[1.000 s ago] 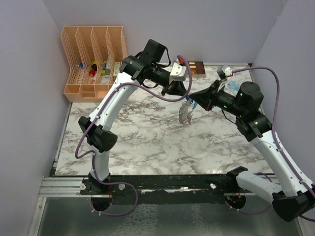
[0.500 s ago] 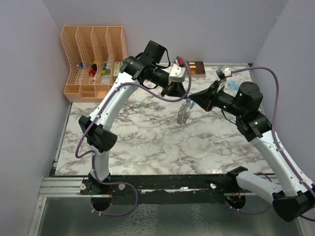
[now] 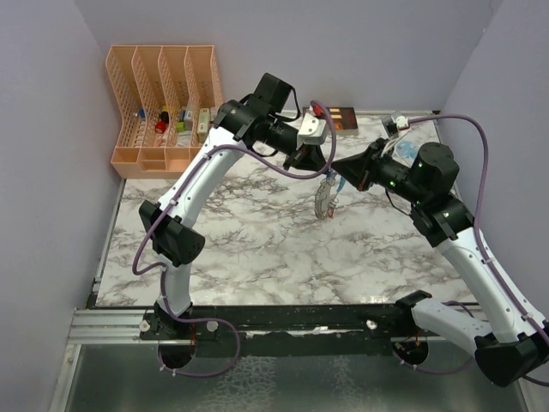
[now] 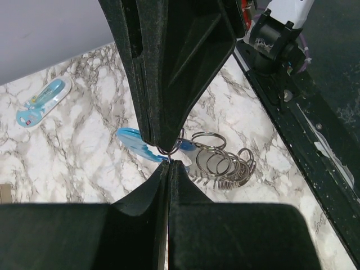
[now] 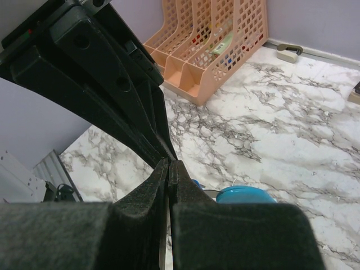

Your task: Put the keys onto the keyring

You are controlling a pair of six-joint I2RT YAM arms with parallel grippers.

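The keyring (image 3: 326, 199), a bunch of grey metal rings with a light-blue strap, hangs above the marble table between my two grippers. My left gripper (image 3: 327, 169) and right gripper (image 3: 337, 171) meet tip to tip over it. In the left wrist view my left gripper (image 4: 169, 163) is shut, with a small ring (image 4: 169, 149) pinched at its tips. The right gripper's fingers (image 4: 169, 73) come down onto the same ring. The strap (image 4: 132, 140) and the loose rings (image 4: 225, 166) hang below. In the right wrist view my right gripper (image 5: 169, 163) is shut, with the strap (image 5: 244, 194) just beyond. I cannot make out the red or dark-blue key.
An orange desk organiser (image 3: 163, 103) with small items stands at the back left. A brown box (image 3: 343, 117) lies at the back wall. A pale-blue see-through object (image 4: 42, 101) lies on the marble behind the right arm. Purple walls close in the table on three sides.
The hanging keyring has swung and turned a little under the grippers. The left arm's wrist has shifted slightly to the right. Both grippers stay shut, tip to tip.
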